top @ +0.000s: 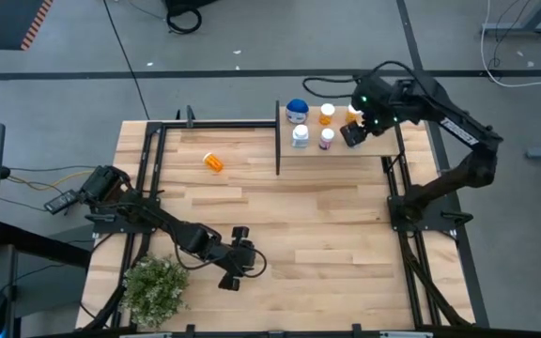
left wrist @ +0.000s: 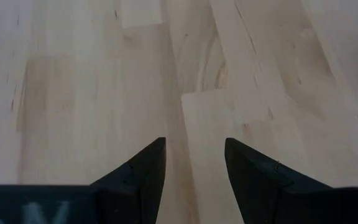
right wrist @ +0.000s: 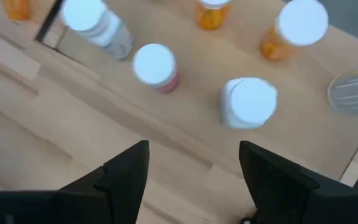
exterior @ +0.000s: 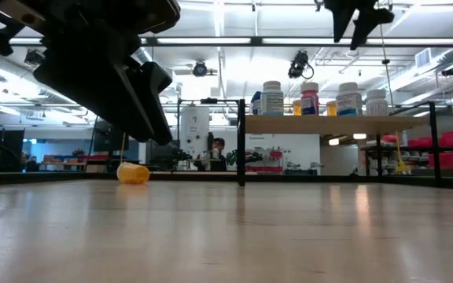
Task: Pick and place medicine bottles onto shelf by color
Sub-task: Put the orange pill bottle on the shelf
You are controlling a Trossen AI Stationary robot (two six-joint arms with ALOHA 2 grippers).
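The shelf [top: 383,148] stands at the table's far right, with a black upright edge [top: 278,136] on its left side. On it stand several medicine bottles: a blue one [top: 296,111], an orange one [top: 327,115], a white one [top: 300,136], a pinkish one [right wrist: 156,65] and another white one [right wrist: 248,102]. One orange bottle [top: 213,161] lies on its side on the tabletop, left of the shelf. My right gripper [right wrist: 194,149] hangs open above the shelf's bottles, holding nothing. My left gripper [left wrist: 194,146] is open above bare wood near the table's front.
A green potted plant [top: 155,286] stands at the near left corner, close beside my left arm. Black frame rails [top: 148,178] run along the table's left and right sides. Bare plank top lies between the lying orange bottle and my left gripper.
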